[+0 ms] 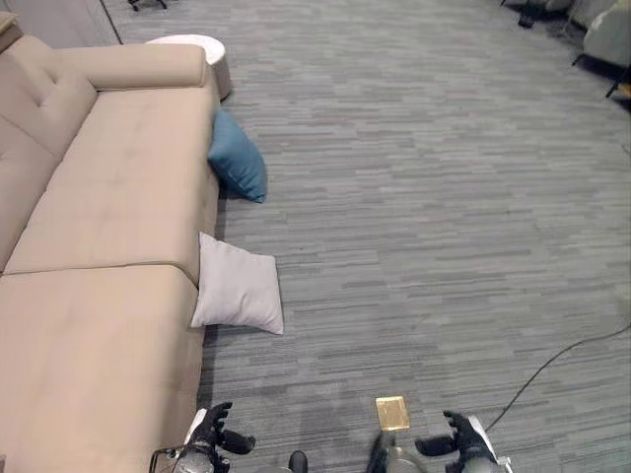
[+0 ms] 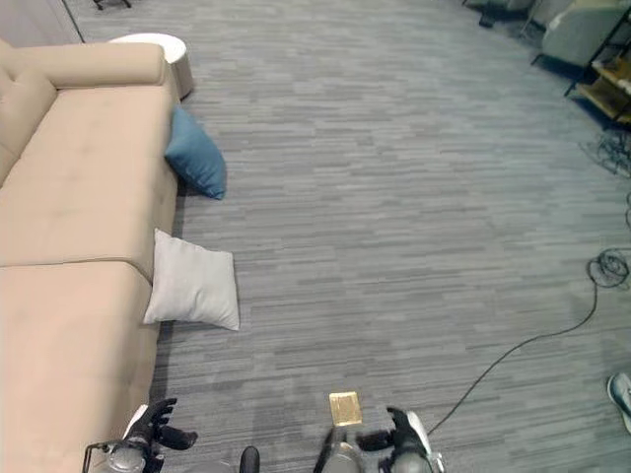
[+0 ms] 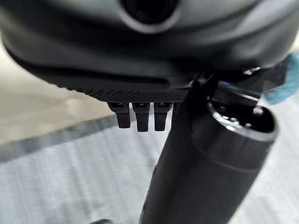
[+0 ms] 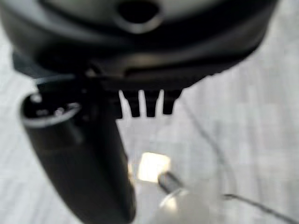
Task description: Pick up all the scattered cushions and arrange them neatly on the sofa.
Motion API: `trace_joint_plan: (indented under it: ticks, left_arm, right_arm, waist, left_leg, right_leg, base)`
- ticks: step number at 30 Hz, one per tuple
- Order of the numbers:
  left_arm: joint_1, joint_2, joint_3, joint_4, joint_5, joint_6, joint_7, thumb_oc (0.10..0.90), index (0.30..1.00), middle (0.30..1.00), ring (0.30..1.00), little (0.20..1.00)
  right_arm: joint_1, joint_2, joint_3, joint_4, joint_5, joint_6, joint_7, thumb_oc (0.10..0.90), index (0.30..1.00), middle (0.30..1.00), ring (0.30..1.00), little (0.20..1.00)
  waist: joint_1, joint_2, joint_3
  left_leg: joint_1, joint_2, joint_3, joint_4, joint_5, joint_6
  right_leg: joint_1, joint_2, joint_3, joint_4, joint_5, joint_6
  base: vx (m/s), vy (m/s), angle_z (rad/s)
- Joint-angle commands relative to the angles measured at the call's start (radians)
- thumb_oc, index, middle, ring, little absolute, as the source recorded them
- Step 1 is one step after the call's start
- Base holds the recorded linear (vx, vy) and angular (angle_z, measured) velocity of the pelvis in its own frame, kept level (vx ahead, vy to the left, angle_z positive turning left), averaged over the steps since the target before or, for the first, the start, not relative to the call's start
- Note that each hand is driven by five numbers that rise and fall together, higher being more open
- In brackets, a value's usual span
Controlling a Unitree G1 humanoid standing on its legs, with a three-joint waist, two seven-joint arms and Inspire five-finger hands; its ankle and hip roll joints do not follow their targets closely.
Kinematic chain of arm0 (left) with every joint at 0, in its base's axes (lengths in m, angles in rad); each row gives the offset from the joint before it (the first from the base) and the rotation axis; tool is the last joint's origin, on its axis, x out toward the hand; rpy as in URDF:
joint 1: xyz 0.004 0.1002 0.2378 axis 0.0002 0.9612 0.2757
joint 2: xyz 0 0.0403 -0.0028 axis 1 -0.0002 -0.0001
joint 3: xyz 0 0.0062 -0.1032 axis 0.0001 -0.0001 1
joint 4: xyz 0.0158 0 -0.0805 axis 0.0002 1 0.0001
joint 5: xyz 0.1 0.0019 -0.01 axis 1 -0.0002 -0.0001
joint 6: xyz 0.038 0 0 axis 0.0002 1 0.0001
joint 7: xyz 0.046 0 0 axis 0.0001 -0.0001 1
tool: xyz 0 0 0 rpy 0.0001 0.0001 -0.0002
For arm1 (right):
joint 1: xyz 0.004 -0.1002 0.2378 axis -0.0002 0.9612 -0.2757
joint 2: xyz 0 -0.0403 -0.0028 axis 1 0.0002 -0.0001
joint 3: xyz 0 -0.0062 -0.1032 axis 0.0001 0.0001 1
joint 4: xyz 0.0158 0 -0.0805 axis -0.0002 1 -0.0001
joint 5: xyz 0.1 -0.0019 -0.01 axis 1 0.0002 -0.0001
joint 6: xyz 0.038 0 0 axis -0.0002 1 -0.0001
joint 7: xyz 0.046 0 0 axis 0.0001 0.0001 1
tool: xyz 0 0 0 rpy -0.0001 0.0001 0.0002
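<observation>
A long beige sofa [image 1: 108, 207] runs along the left side. Two cushions lie on the grey carpet, leaning against the sofa's front. The white cushion [image 1: 238, 286] is the nearer one. The blue cushion [image 1: 239, 158] rests farther off, near the sofa's far armrest. My left hand [image 1: 211, 431] hangs low at the near edge, beside the sofa's corner, fingers relaxed and holding nothing. My right hand [image 1: 459, 439] hangs low to the right, also open and empty. Both hands are well short of the white cushion.
A small brass floor plate [image 1: 391, 413] sits in the carpet between my hands. A round white side table [image 1: 201, 54] stands past the sofa's far end. Chairs and shelving [image 2: 592, 49] line the far right. A person's shoe [image 2: 621, 394] shows at the right edge.
</observation>
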Motion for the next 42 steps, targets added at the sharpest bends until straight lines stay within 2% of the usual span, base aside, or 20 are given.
trace_joint_plan:
  ticks: [1, 5, 8, 10, 12, 16, 17, 20, 23, 24, 28, 30, 31, 33, 35, 38, 39, 40, 41, 42]
  left_arm:
    - [-0.008, -0.015, 0.013, -0.036, 0.008, -0.048, 0.006, 0.800, 0.900, 0.900, 0.900, 0.900]
    - [0.000, -0.029, 0.003, -0.032, 0.017, -0.045, 0.006, 0.800, 0.900, 0.900, 0.900, 0.900]
    - [-0.024, -0.040, -0.026, -0.063, 0.007, -0.042, -0.002, 0.800, 0.900, 0.900, 0.900, 0.900]
    - [-0.027, -0.036, -0.033, -0.088, -0.006, -0.045, -0.009, 0.800, 0.900, 0.900, 0.900, 0.900]
    - [-0.026, -0.037, -0.035, -0.095, -0.016, -0.045, -0.012, 0.800, 0.900, 0.900, 0.900, 0.900]
    - [-0.034, -0.053, -0.057, -0.088, -0.006, -0.037, -0.014, 0.800, 0.900, 0.900, 0.900, 0.900]
    - [-0.034, -0.053, -0.058, -0.085, -0.002, -0.036, -0.016, 0.800, 0.900, 0.900, 0.900, 0.900]
    - [-0.034, -0.053, -0.062, -0.075, 0.014, -0.036, -0.018, 0.800, 0.900, 0.900, 0.900, 0.900]
    - [-0.031, -0.049, -0.061, -0.071, 0.017, -0.035, -0.020, 0.800, 0.900, 0.900, 0.900, 0.900]
    - [-0.003, -0.049, -0.040, -0.058, 0.016, -0.034, -0.019, 0.800, 0.900, 0.900, 0.900, 0.900]
    - [0.015, -0.044, -0.025, -0.053, 0.011, -0.032, -0.022, 0.800, 0.900, 0.900, 0.900, 0.900]
    - [0.019, -0.034, -0.016, -0.053, 0.010, -0.029, -0.029, 0.800, 0.900, 0.900, 0.900, 0.900]
    - [0.018, -0.028, -0.015, -0.058, 0.005, -0.028, -0.029, 0.800, 0.900, 0.900, 0.900, 0.900]
    - [0.016, -0.020, -0.014, -0.058, 0.004, -0.029, -0.026, 0.800, 0.900, 0.900, 0.900, 0.900]
    - [0.015, -0.017, -0.013, -0.059, 0.000, -0.030, -0.024, 0.800, 0.900, 0.900, 0.900, 0.900]
    - [0.008, -0.019, -0.024, -0.058, -0.005, -0.040, -0.020, 0.800, 0.900, 0.900, 0.900, 0.900]
    - [0.003, -0.021, -0.030, -0.053, -0.003, -0.042, -0.021, 0.800, 0.900, 0.900, 0.900, 0.900]
    - [0.003, -0.021, -0.030, -0.053, -0.003, -0.042, -0.021, 0.800, 0.900, 0.900, 0.900, 0.900]
    - [-0.009, -0.024, -0.038, -0.038, 0.007, -0.045, -0.026, 0.800, 0.900, 0.900, 0.900, 0.900]
    - [-0.009, -0.025, -0.038, -0.038, 0.007, -0.045, -0.026, 0.800, 0.900, 0.900, 0.900, 0.900]
  right_arm:
    - [0.024, -0.055, 0.005, -0.005, -0.002, -0.005, -0.011, 0.800, 0.900, 0.900, 0.900, 0.900]
    - [0.040, -0.053, 0.002, -0.001, 0.002, -0.010, -0.010, 0.800, 0.900, 0.900, 0.900, 0.900]
    - [0.043, -0.053, -0.020, -0.010, 0.052, -0.029, -0.024, 0.800, 0.900, 0.900, 0.900, 0.900]
    - [0.051, -0.058, -0.027, -0.012, 0.061, -0.027, -0.025, 0.800, 0.900, 0.900, 0.900, 0.900]
    - [0.055, -0.061, -0.027, -0.010, 0.060, -0.023, -0.025, 0.800, 0.900, 0.900, 0.900, 0.900]
    - [0.066, -0.066, -0.024, -0.002, 0.065, -0.022, -0.032, 0.800, 0.900, 0.900, 0.900, 0.900]
    - [0.068, -0.067, -0.023, -0.001, 0.064, -0.022, -0.033, 0.800, 0.900, 0.900, 0.900, 0.900]
    - [0.073, -0.066, -0.023, 0.000, 0.067, -0.023, -0.041, 0.800, 0.900, 0.900, 0.900, 0.900]
    - [0.076, -0.059, -0.025, -0.001, 0.073, -0.019, -0.045, 0.800, 0.900, 0.900, 0.900, 0.900]
    - [0.086, -0.048, -0.009, -0.001, 0.053, -0.018, -0.037, 0.800, 0.900, 0.900, 0.900, 0.900]
    - [0.089, -0.036, -0.001, -0.005, 0.036, -0.019, -0.028, 0.800, 0.900, 0.900, 0.900, 0.900]
    - [0.082, -0.036, -0.003, -0.006, 0.023, -0.014, -0.013, 0.800, 0.900, 0.900, 0.900, 0.900]
    - [0.071, -0.038, -0.006, -0.019, 0.024, -0.016, -0.005, 0.800, 0.900, 0.900, 0.900, 0.900]
    - [0.061, -0.035, -0.001, -0.027, 0.025, -0.022, -0.002, 0.800, 0.900, 0.900, 0.900, 0.900]
    - [0.057, -0.035, 0.001, -0.030, 0.029, -0.023, -0.003, 0.800, 0.900, 0.900, 0.900, 0.900]
    - [0.048, -0.038, 0.004, -0.034, 0.056, -0.031, 0.000, 0.800, 0.900, 0.900, 0.900, 0.900]
    - [0.047, -0.039, 0.006, -0.036, 0.064, -0.034, -0.002, 0.800, 0.900, 0.900, 0.900, 0.900]
    - [0.047, -0.039, 0.006, -0.036, 0.064, -0.034, -0.002, 0.800, 0.900, 0.900, 0.900, 0.900]
    - [0.052, -0.041, 0.003, -0.042, 0.075, -0.034, 0.000, 0.800, 0.900, 0.900, 0.900, 0.900]
    - [0.052, -0.041, 0.003, -0.042, 0.075, -0.034, 0.000, 0.800, 0.900, 0.900, 0.900, 0.900]
  waist:
    - [-0.010, 0.000, -0.006]
    - [-0.026, -0.004, -0.027]
    - [-0.036, -0.008, -0.012]
    - [-0.029, -0.021, 0.001]
    - [-0.024, -0.022, 0.007]
    - [-0.008, -0.027, 0.011]
    - [-0.004, -0.023, 0.010]
    - [0.011, 0.000, 0.005]
    - [0.020, 0.003, 0.003]
    - [0.034, -0.006, -0.025]
    - [0.055, -0.028, -0.046]
    - [0.066, -0.033, -0.055]
    - [0.046, -0.024, -0.034]
    - [0.035, 0.000, -0.026]
    - [0.028, 0.009, -0.019]
    - [-0.008, 0.018, -0.003]
    - [-0.021, 0.010, 0.003]
    - [-0.021, 0.011, 0.001]
    - [-0.042, -0.001, 0.004]
    - [-0.044, 0.001, 0.006]
  left_leg:
    - [-0.037, 0.021, -0.103, 0.057, -0.049, -0.049]
    - [-0.015, 0.046, -0.120, 0.096, -0.079, -0.070]
    - [-0.139, 0.132, -0.060, 0.366, 0.024, -0.131]
    - [-0.208, 0.159, -0.029, 0.503, 0.067, -0.124]
    - [-0.223, 0.162, -0.016, 0.524, 0.066, -0.117]
    - [-0.315, 0.112, 0.019, 0.394, 0.025, -0.099]
    - [-0.321, 0.106, 0.027, 0.332, 0.038, -0.099]
    - [-0.343, 0.094, 0.058, 0.136, 0.157, -0.117]
    - [-0.367, 0.103, 0.110, 0.092, 0.195, -0.130]
    - [-0.336, 0.088, 0.100, 0.072, 0.180, -0.102]
    - [-0.318, 0.068, 0.089, 0.106, 0.144, -0.075]
    - [-0.267, 0.038, 0.067, 0.107, 0.097, -0.034]
    - [-0.218, 0.016, 0.045, 0.102, 0.070, -0.003]
    - [-0.184, 0.023, 0.013, 0.089, 0.062, 0.010]
    - [-0.160, 0.022, -0.010, 0.078, 0.058, 0.011]
    - [-0.109, 0.003, -0.093, 0.064, 0.042, 0.001]
    - [-0.095, -0.009, -0.121, 0.061, 0.036, -0.004]
    - [-0.097, -0.008, -0.122, 0.061, 0.037, -0.004]
    - [-0.083, -0.029, -0.182, 0.052, 0.032, -0.015]
    - [-0.080, -0.027, -0.184, 0.052, 0.030, -0.015]
  right_leg:
    - [0.121, 0.071, 0.027, -0.070, 0.108, 0.002]
    - [0.153, 0.089, 0.025, -0.064, 0.110, -0.021]
    - [0.242, 0.113, -0.037, -0.089, 0.063, -0.072]
    - [0.276, 0.118, -0.057, -0.102, 0.044, -0.100]
    - [0.295, 0.127, -0.056, -0.108, 0.031, -0.108]
    - [0.364, 0.159, -0.057, -0.145, -0.018, -0.106]
    - [0.374, 0.168, -0.060, -0.151, -0.023, -0.104]
    - [0.421, 0.212, -0.067, -0.182, -0.042, -0.099]
    - [0.452, 0.230, -0.073, -0.193, -0.058, -0.099]
    - [0.473, 0.234, -0.072, -0.179, -0.084, -0.094]
    - [0.489, 0.208, -0.063, -0.107, -0.116, -0.085]
    - [0.430, 0.150, -0.069, 0.107, -0.089, -0.040]
    - [0.358, 0.107, -0.054, 0.284, 0.002, -0.007]
    - [0.282, 0.108, -0.035, 0.409, 0.045, -0.012]
    - [0.241, 0.108, -0.020, 0.436, 0.028, -0.024]
    - [0.165, 0.169, 0.069, 0.249, -0.016, -0.055]
    - [0.149, 0.193, 0.122, 0.168, -0.007, -0.054]
    - [0.149, 0.194, 0.121, 0.164, -0.004, -0.054]
    - [0.125, 0.228, 0.233, 0.050, 0.033, -0.041]
    - [0.130, 0.229, 0.230, 0.047, 0.033, -0.041]
  base:
    - [0.37, -0.263, 0.37]
    - [0.28, -0.243, 0.46]
    - [0.18, -0.342, 0.41]
    - [0.13, -0.261, 0.41]
    - [0.16, -0.156, 0.09]
    - [0.26, -0.110, -0.05]
    - [0.23, -0.027, 0.01]
    - [0.23, -0.010, 0.06]
    - [0.29, 0.007, 0.06]
    - [0.40, 0.064, -0.04]
    - [0.31, 0.087, -0.13]
    - [0.29, 0.209, 0.11]
    - [0.23, 0.192, 0.30]
    - [0.17, 0.103, 0.53]
    - [0.17, -0.007, 0.98]
    - [0.28, -0.109, 0.52]
    - [0.16, -0.100, 0.71]
    - [0.22, -0.162, 0.96]
    - [0.14, -0.103, 1.14]
    - [0.26, -0.204, 1.12]
